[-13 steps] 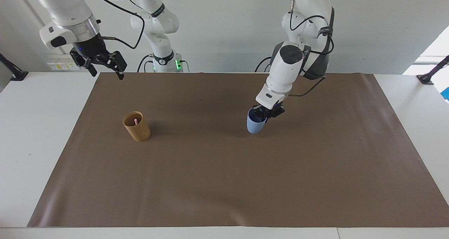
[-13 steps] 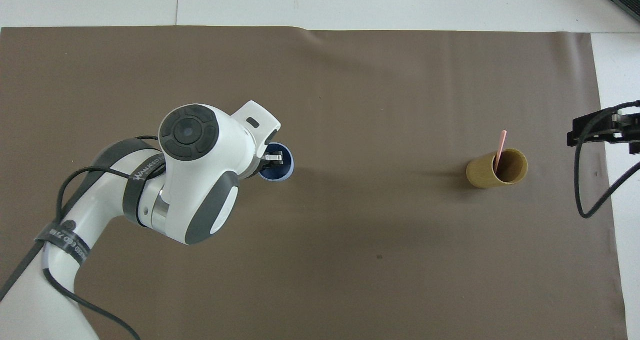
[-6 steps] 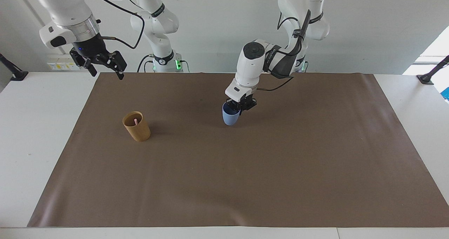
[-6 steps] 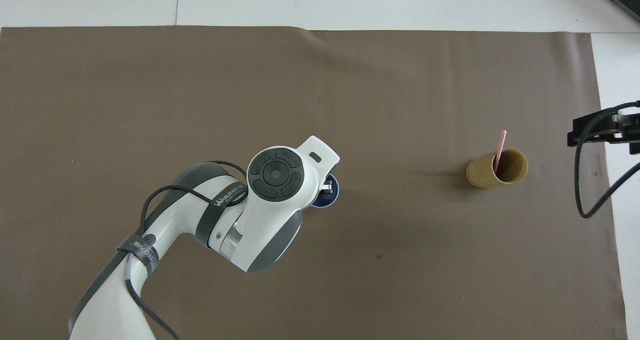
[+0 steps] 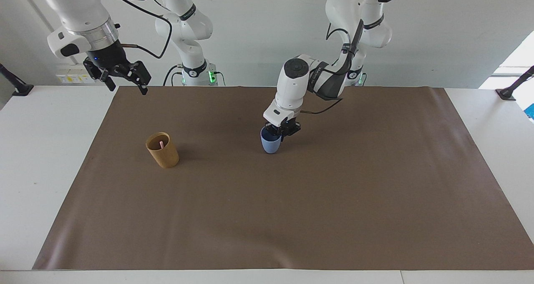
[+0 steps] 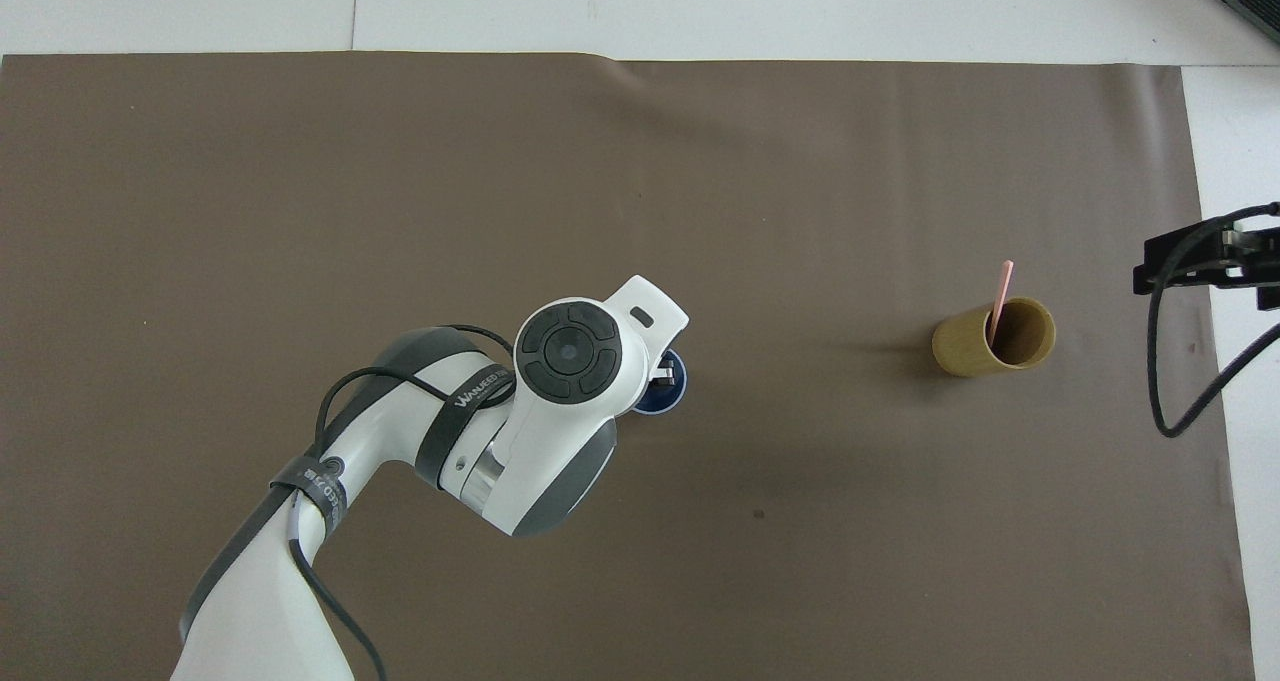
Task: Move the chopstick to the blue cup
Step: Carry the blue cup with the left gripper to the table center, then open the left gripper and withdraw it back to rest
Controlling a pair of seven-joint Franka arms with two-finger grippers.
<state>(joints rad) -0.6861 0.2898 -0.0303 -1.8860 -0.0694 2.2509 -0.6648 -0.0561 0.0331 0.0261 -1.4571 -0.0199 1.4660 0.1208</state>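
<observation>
The blue cup (image 5: 270, 144) (image 6: 668, 393) stands upright near the middle of the brown mat. My left gripper (image 5: 283, 133) (image 6: 663, 369) comes down onto its rim, shut on the cup wall, with one finger inside and one outside. A pale-pink chopstick (image 5: 161, 144) (image 6: 1001, 291) leans inside the tan wooden cup (image 5: 162, 150) (image 6: 990, 341) away from the robots' side of the table. My right gripper (image 5: 127, 86) (image 6: 1200, 261) waits open and empty, raised over the mat's edge at the right arm's end.
The brown mat (image 5: 292, 217) covers most of the white table (image 5: 37, 159). The left arm's elbow and forearm (image 6: 480, 431) hide the mat on the robots' side of the blue cup in the overhead view.
My left gripper has carried the blue cup along the mat toward the wooden cup, most of the way in the first half second. The right arm has not moved.
</observation>
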